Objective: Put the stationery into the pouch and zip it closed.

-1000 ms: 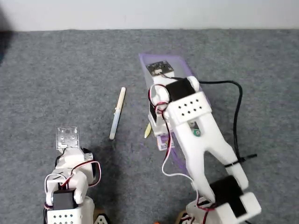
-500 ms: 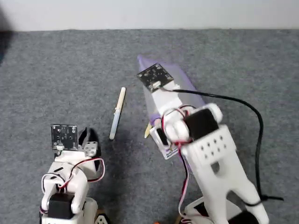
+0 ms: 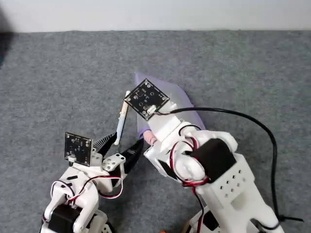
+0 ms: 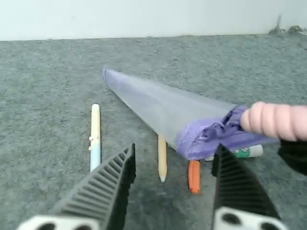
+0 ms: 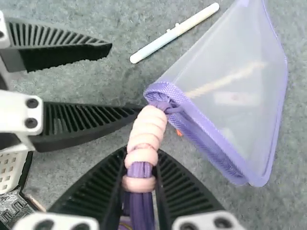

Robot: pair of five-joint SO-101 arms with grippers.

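Right wrist view: the right claw (image 5: 143, 158) is squeezing shut on the pink pull (image 5: 146, 129) and its purple strap (image 5: 139, 196), which is joining the pouch (image 5: 230, 86) at one corner. The left claw (image 4: 176, 152) is hanging wide open just in front of that corner, holding nothing. A pencil (image 4: 162, 160) and an orange pen (image 4: 193, 176) are lying by the pouch's end, maybe partly under it. A pale pen (image 4: 95, 136) is lying beside them on the grey carpet (image 4: 43, 86).

Left gripper (image 4: 175, 158) low at seven o'clock, jaws spread wide, aimed toward one o'clock; right gripper (image 5: 142, 152), reaching from five o'clock, clamps the pink pull (image 5: 147, 129)
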